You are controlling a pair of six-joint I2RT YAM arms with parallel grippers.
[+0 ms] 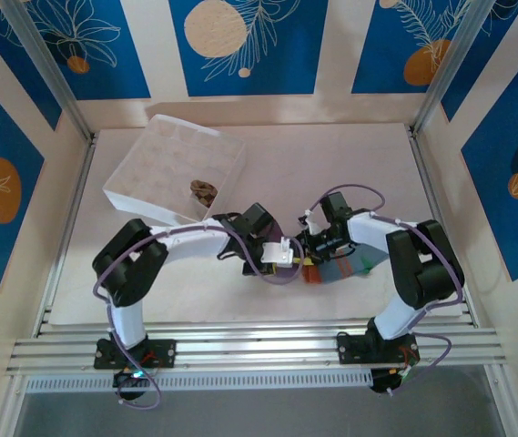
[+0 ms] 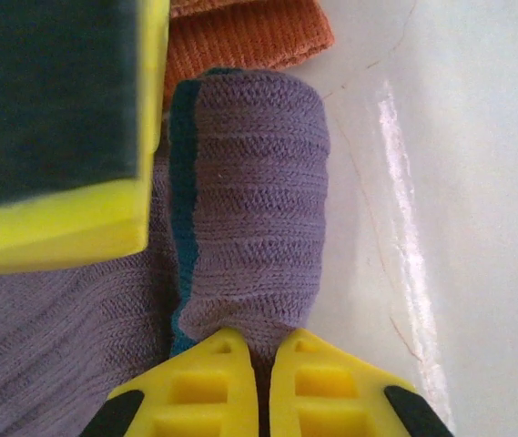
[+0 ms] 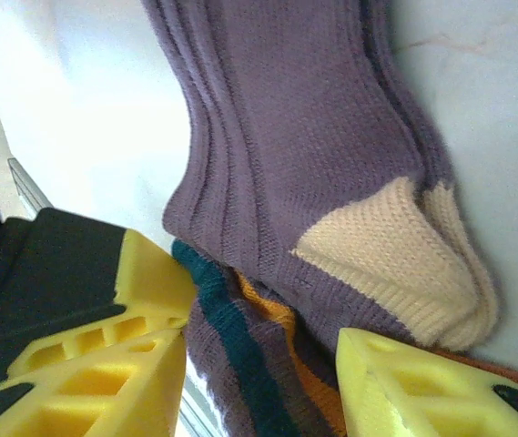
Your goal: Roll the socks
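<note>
A purple sock (image 2: 254, 200) with a tan heel (image 3: 386, 250) and orange and teal stripes lies partly rolled on the white table between the two grippers. My left gripper (image 2: 265, 364) (image 1: 288, 255) is shut on the near end of the roll. My right gripper (image 3: 259, 382) (image 1: 309, 258) is half open around the bunched striped part of the same sock, and one of its fingers (image 2: 58, 137) rests beside the roll. The orange cuff (image 2: 249, 36) of the blue-grey sock (image 1: 342, 267) lies just to the right. The brown diamond-patterned sock (image 1: 202, 189) sits rolled in the box.
The white gridded fabric box (image 1: 131, 187) stands at the back left, close to the left arm's elbow. Metal frame rails (image 1: 240, 346) run along the near edge, and patterned walls enclose the table on three sides.
</note>
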